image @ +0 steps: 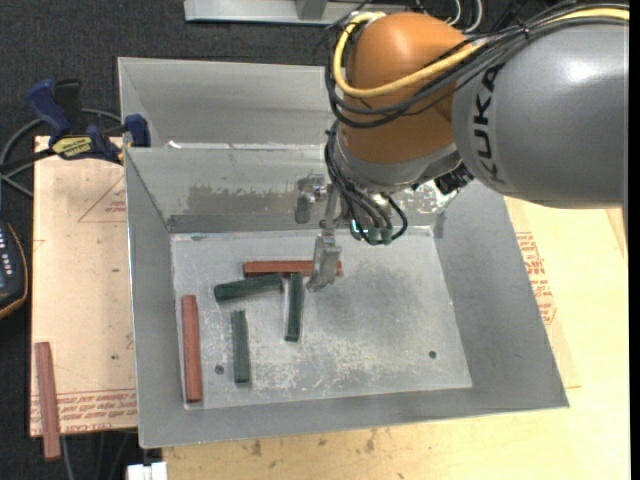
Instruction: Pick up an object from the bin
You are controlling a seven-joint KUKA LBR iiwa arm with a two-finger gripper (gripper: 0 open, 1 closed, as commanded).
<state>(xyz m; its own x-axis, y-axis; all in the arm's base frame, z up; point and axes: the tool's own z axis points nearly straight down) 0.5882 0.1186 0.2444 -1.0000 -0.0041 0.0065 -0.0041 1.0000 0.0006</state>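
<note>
Scuffed grey bin [400,338], dark floor [60,18] beyond

A: What does the arm block?

B: Its orange cover [400,78] stands in front of the right stretch of the bin's [150,268] back wall and its far right corner. The arm itself runs out past the right edge.

A: And the bars?

B: The red-brown bar [280,267] has its right end hidden behind the pincer [322,268]. Whether the two touch, I cannot tell. The dark green bar [293,313] nearest the pincer meets it at its upper end, and whether it lies over or under is unclear.

A: Anything else?

B: A dark speck [432,354] on the floor toward the right, too small to identify.
</note>
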